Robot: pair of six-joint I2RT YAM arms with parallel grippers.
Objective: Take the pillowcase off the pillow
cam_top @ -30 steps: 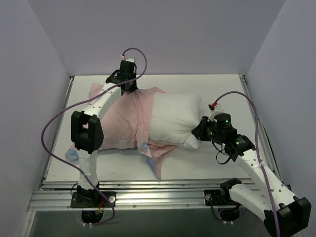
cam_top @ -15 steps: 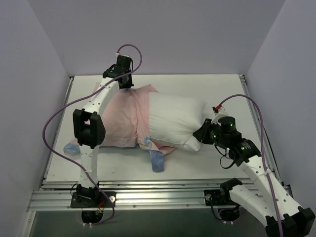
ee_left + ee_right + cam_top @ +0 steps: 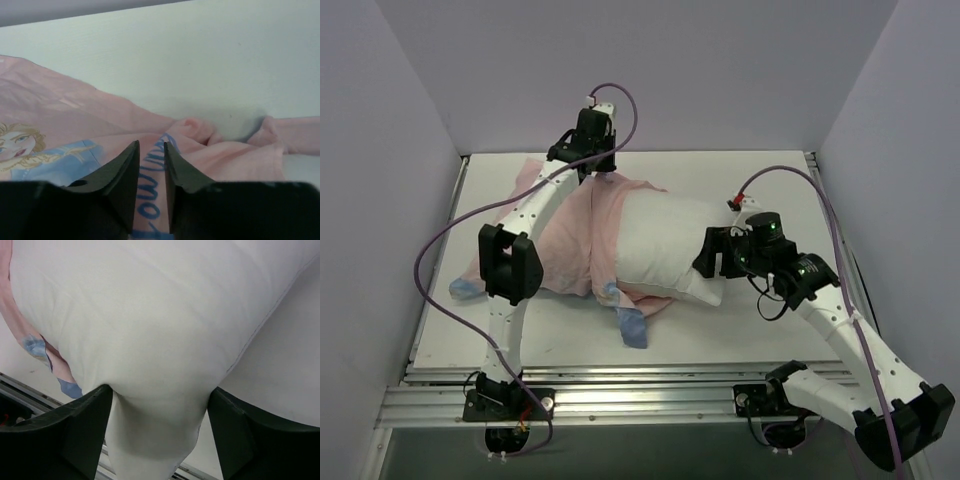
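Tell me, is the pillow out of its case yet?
Partly out. The pillow shows bare white on its right part, while the pink, inside-out pillowcase covers its left end.

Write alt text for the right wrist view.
The right end effector is open around a bunched fold of the white pillow, which fills most of the frame. A strip of pink-and-blue pillowcase shows at the left edge, and the table at the right.
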